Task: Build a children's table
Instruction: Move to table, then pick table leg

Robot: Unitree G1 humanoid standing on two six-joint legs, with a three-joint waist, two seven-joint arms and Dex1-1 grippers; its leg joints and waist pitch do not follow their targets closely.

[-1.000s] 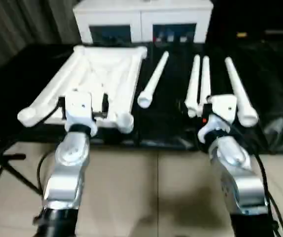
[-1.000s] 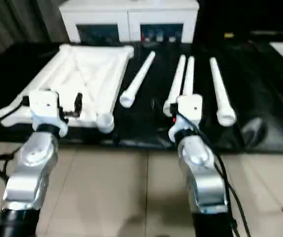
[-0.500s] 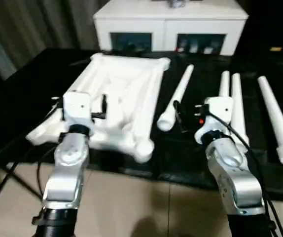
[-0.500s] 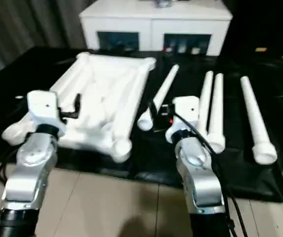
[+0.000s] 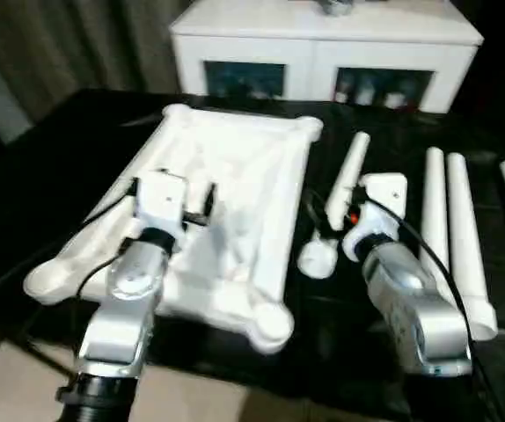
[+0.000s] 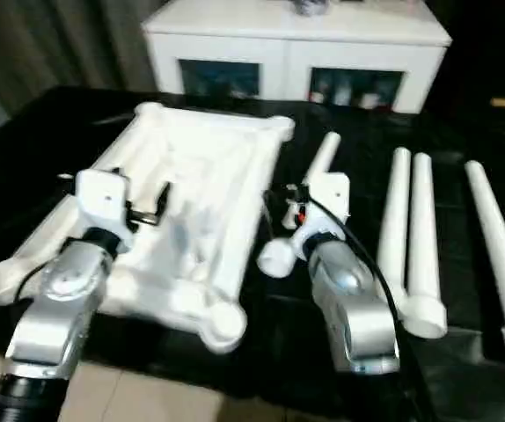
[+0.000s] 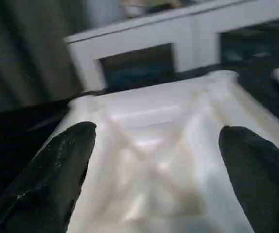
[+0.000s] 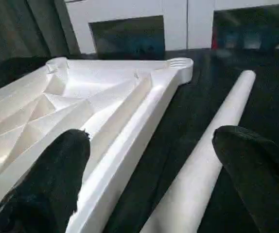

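Hands (image 7: 154,160) (image 8: 149,174) spread-fingered above tabletop (image 5: 235,176), leg (image 5: 340,198).

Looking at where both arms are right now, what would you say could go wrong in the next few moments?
1. The right gripper hangs open beside the nearest leg, which lies loose close to the tabletop; a slightly off approach could roll it away or knock it against the rim.
2. The left gripper, open above the tabletop's ribbed underside, might catch a rib and shift the tabletop.
3. The tabletop's near corner socket sits close to the black surface's front edge, so a push could slide it off.
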